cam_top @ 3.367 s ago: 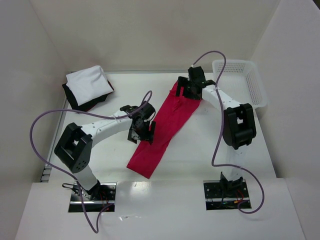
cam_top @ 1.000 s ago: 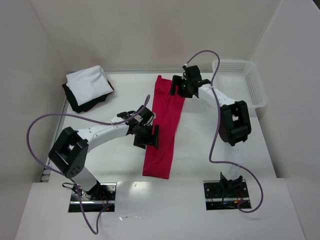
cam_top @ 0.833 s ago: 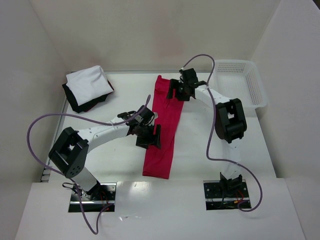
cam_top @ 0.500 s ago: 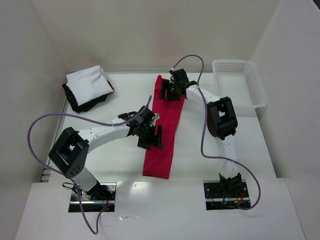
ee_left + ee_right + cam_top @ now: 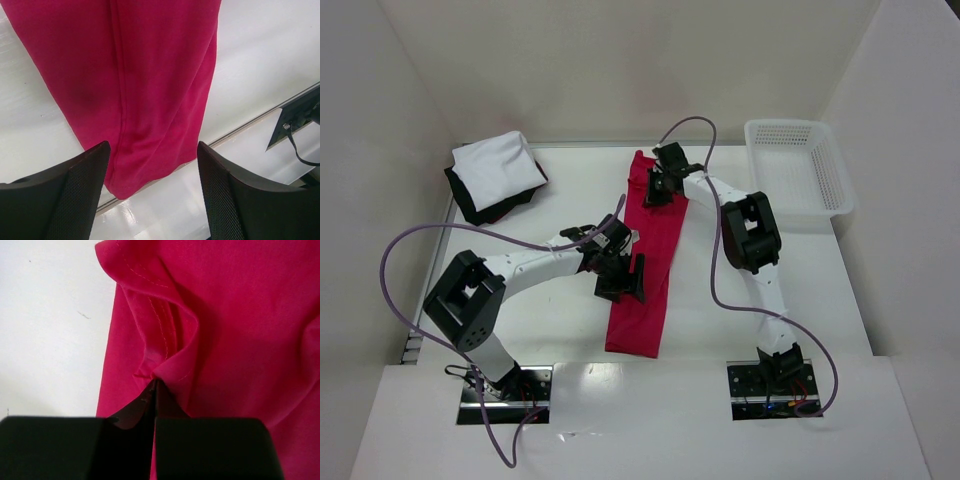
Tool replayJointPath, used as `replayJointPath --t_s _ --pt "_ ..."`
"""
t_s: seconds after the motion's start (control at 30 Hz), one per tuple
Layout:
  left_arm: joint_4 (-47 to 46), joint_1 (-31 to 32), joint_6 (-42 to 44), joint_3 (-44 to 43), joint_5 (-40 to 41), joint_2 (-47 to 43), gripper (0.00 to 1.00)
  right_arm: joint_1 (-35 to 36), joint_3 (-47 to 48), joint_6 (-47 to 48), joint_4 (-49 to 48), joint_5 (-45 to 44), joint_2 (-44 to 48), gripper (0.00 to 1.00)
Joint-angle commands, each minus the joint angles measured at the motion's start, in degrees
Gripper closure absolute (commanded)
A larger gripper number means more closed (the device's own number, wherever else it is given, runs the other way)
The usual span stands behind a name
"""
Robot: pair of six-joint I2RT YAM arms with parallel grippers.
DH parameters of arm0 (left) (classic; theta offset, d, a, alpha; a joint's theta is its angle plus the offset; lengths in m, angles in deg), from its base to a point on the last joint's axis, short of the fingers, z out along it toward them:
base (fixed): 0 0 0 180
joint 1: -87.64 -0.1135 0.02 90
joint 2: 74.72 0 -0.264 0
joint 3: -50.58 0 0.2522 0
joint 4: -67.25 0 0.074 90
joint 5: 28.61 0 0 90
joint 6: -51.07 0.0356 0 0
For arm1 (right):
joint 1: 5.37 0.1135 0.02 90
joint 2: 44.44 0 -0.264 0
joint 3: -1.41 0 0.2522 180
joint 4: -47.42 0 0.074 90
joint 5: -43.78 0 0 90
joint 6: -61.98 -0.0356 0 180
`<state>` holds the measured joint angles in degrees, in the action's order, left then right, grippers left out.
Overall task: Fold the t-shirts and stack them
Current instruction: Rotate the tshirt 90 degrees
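Red t-shirt (image 5: 656,228): R jaws clamp its far-end fold; L jaws spread wide over mid-length.

- The crimson t-shirt (image 5: 650,270) was plain bright red, unprinted, with lighter stitching.
- The white t-shirt (image 5: 498,168) was plain white.
- The black t-shirt (image 5: 465,200) was plain black.
- The basket (image 5: 788,125) was white mesh.
- The cables (image 5: 686,119) were purple.
- The arms (image 5: 530,266) were white with black joints.
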<state>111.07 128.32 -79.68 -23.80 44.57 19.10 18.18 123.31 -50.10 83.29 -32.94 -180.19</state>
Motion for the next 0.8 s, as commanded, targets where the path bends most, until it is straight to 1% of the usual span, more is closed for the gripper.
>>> replayJointPath --t_s 0.0,0.23,0.37,0.4,0.47,0.5,0.53,0.63,0.7,0.73,0.77 --pt "0.52 0.27 0.06 0.42 -0.58 0.75 0.22 0.97 3.92 0.9 0.92 -0.8 -0.22 1.0" --pt "0.52 0.27 0.06 0.42 -0.58 1.27 0.22 2.81 4.98 0.9 0.39 3.33 1.0 1.0" --pt "0.52 0.27 0.06 0.42 -0.58 1.28 0.22 4.05 6.9 0.9 0.38 2.64 1.01 1.0" --pt "0.52 0.27 0.06 0.42 -0.58 1.28 0.22 4.05 6.91 0.9 1.52 2.63 0.48 0.91" --pt "1.04 0.27 -0.47 0.42 -0.58 0.66 0.18 4.05 6.91 0.9 2.06 1.14 0.48 0.8" --pt "1.05 0.27 -0.47 0.94 -0.58 0.66 0.18 4.05 6.91 0.9 2.76 0.44 1.96 0.72" --pt "1.05 0.27 -0.47 0.94 -1.11 0.05 0.18 4.05 5.87 0.9 2.76 0.43 2.84 0.59" --pt "1.57 0.27 -0.47 1.47 -2.6 -0.65 0.19 4.05 1.74 0.9 0.49 -0.97 8.02 0.46" --pt "2.28 0.27 -0.47 2.26 -3.83 -2.23 0.19 4.05 -1.34 0.9 -0.05 -2.11 11.1 0.38" --pt "2.8 0.97 -0.47 4.0 -3.84 -3.2 0.19 4.05 -2.13 0.9 -0.66 -2.12 13.98 0.35" --pt "3.59 1.5 -0.47 4.63 -3.84 -5.38 0.19 3.52 -3.53 0.9 -0.66 -2.12 15.32 0.29"
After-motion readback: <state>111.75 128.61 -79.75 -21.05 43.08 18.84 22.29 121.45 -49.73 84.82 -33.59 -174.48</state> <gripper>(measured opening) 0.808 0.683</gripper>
